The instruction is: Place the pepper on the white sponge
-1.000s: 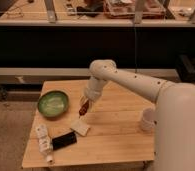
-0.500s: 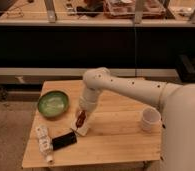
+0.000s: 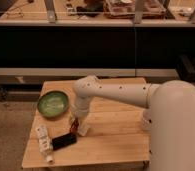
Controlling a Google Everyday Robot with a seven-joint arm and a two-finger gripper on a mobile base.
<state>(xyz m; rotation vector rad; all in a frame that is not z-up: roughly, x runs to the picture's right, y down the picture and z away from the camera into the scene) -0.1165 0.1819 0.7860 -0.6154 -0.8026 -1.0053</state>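
My gripper (image 3: 76, 121) points down from the white arm over the left middle of the wooden table (image 3: 116, 145). It is shut on the pepper (image 3: 74, 125), a small dark red piece at its tip. The pepper hangs just left of and right above the white sponge (image 3: 84, 130), a small off-white pad on the table. I cannot tell whether the pepper touches the sponge. The arm hides part of the sponge's far side.
A green bowl (image 3: 53, 103) sits at the table's back left. A black block (image 3: 64, 141) lies just left of the sponge, and a white printed tube (image 3: 43, 143) lies near the front left edge. My arm's white body covers the table's right side.
The gripper has moved down and to the left with the pepper, from above the sponge to just over its left edge. The arm's elbow has swung left.
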